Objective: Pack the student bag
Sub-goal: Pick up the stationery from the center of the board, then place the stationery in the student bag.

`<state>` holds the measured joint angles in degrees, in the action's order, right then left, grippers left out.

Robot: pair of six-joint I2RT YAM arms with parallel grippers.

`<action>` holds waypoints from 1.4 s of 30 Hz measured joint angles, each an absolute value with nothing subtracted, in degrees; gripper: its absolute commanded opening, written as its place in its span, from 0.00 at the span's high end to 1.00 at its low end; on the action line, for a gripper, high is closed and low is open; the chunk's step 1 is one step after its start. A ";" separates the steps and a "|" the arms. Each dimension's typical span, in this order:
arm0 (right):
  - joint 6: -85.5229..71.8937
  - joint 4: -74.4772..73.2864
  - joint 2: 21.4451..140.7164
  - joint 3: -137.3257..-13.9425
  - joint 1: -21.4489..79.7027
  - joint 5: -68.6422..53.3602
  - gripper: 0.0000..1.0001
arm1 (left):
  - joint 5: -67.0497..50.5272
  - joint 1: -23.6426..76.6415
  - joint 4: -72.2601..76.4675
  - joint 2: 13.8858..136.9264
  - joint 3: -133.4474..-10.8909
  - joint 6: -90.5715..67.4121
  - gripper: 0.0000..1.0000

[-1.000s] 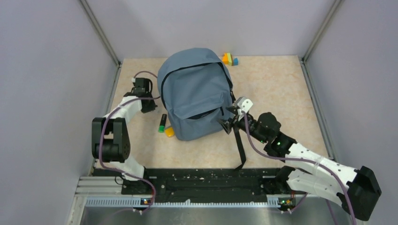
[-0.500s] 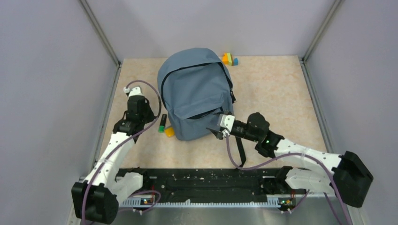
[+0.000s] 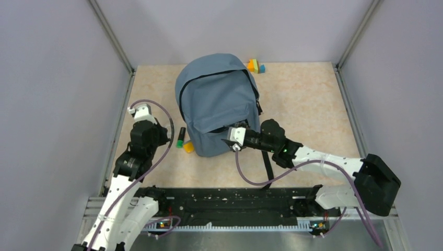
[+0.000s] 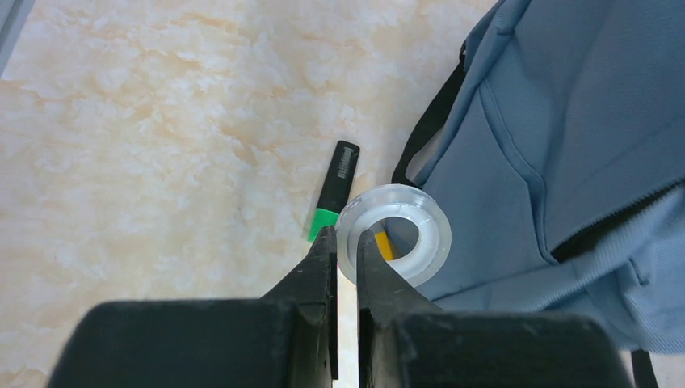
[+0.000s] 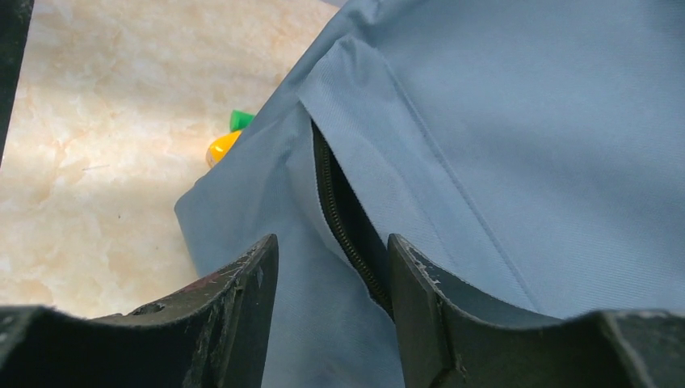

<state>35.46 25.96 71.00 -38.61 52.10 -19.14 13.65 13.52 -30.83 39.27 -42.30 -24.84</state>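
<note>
The student bag [image 3: 217, 99] is a grey-blue backpack lying flat in the middle of the table, with its front pocket zip partly open [image 5: 343, 214]. My left gripper [image 3: 154, 137] is left of the bag and shut on the rim of a clear tape roll [image 4: 396, 233], which it holds above the table next to the bag's side [image 4: 565, 121]. My right gripper [image 3: 230, 140] is open at the front pocket. The pocket's lower lip lies between its jaws [image 5: 331, 242], and the right finger is at the zip opening.
A black marker with a green cap [image 4: 333, 190] lies on the table left of the bag [image 3: 180, 138]. A yellow object [image 3: 188, 148] sticks out from under the bag's corner. Orange and blue blocks [image 3: 256, 66] sit at the back. A black strap [image 3: 267, 167] trails toward the near edge.
My left arm has swung back toward the near side, bringing the gripper up near the marker. My right gripper has moved left along the bag's front to the pocket opening.
</note>
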 measured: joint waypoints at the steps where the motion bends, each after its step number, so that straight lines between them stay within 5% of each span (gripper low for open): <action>1: 35.64 25.78 71.46 -38.68 52.14 -19.11 0.51 | 13.65 13.63 -31.27 38.28 -42.30 -24.80 1.00; 12: 37.82 21.41 72.82 -39.83 52.40 -16.95 1.00 | 9.74 18.68 -34.06 33.52 -45.39 -19.29 1.00; 25: 38.54 16.45 72.47 -41.06 54.89 -13.74 1.00 | -3.44 27.14 -28.64 38.37 -54.30 -10.76 1.00; 42: 36.38 13.61 66.67 -41.04 56.10 -13.45 1.00 | 1.43 45.01 -12.34 59.20 -54.50 -4.32 1.00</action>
